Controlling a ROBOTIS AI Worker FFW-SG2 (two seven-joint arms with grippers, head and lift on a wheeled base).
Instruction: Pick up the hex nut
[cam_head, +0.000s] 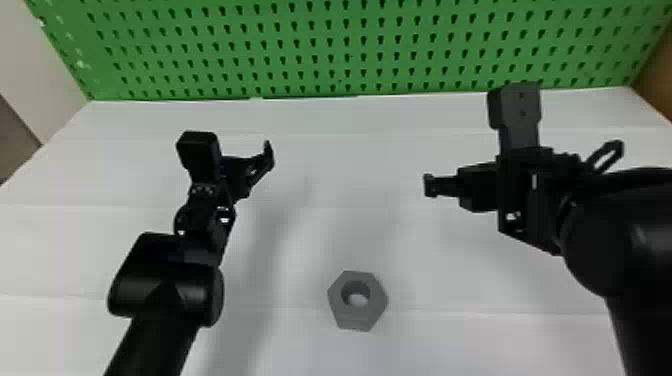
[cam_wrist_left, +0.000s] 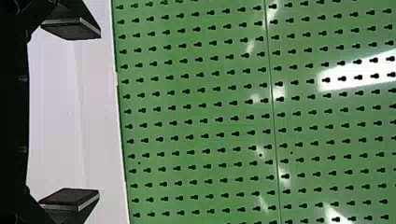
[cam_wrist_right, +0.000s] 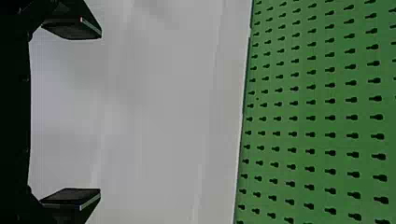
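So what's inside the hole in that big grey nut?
Through the hole in the hex nut shows a pale patch, which looks like the white table. Whatever is under the nut's solid part is covered, so it can't be seen.

My black arms, smooth rounded casings, boxy wrist blocks, flat black fingers with thin pale edges

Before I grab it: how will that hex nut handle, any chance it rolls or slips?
The hex nut looks rigid and probably dense, being thick grey metal. Lying flat with straight sides, it seems unlikely to roll.
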